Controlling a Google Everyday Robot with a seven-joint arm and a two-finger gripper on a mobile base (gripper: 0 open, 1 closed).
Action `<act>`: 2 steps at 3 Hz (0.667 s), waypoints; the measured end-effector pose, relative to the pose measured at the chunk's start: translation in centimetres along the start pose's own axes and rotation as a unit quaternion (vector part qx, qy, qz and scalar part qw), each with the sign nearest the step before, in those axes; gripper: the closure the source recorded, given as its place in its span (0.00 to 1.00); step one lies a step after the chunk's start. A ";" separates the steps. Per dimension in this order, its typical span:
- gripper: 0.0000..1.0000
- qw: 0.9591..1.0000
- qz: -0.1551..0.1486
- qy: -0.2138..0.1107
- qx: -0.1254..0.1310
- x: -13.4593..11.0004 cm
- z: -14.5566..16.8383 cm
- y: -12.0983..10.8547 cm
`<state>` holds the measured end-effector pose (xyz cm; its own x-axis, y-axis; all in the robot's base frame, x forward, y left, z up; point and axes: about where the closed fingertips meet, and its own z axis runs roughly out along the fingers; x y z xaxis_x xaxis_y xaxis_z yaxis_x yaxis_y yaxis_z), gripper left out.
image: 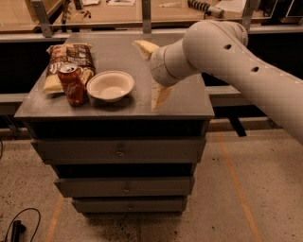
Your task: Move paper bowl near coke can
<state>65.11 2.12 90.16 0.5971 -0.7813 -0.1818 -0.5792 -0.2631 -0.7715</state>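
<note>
Nearest, at the bottom left of the frame, a black cable (19, 224) curls on the speckled floor (246, 208). Above it stands a grey cabinet (118, 101) with three drawers (120, 151) stacked down its front, all shut, so whatever is in them stays hidden.

On the cabinet top, toward the left front, the coke can (73, 84) stands upright. The paper bowl (110, 85) sits just to the right of it, right way up and empty. Its rim comes so close to the can that I cannot tell whether the two touch.

Right of the bowl, at the middle of the frame, is the gripper (145, 75) on the end of a thick white arm (236, 61) that comes in from the right edge. Its two pale fingers (159, 96) are spread wide — one pointing toward the front edge of the top, the other toward the back — and they hold nothing. The gripper is clear of the bowl.

Behind the can, at the upper left, a crinkled snack bag (68, 59) lies flat, and the can covers its lower edge. Farthest back, along the top of the frame, runs a wooden workbench (109, 12) with small odds and ends on it, too dim to name.
</note>
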 end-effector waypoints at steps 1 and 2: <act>0.00 0.994 0.072 0.070 0.052 4.6 -5.4 -1.1; 0.00 0.977 0.101 0.149 0.111 7.8 -11.0 -2.7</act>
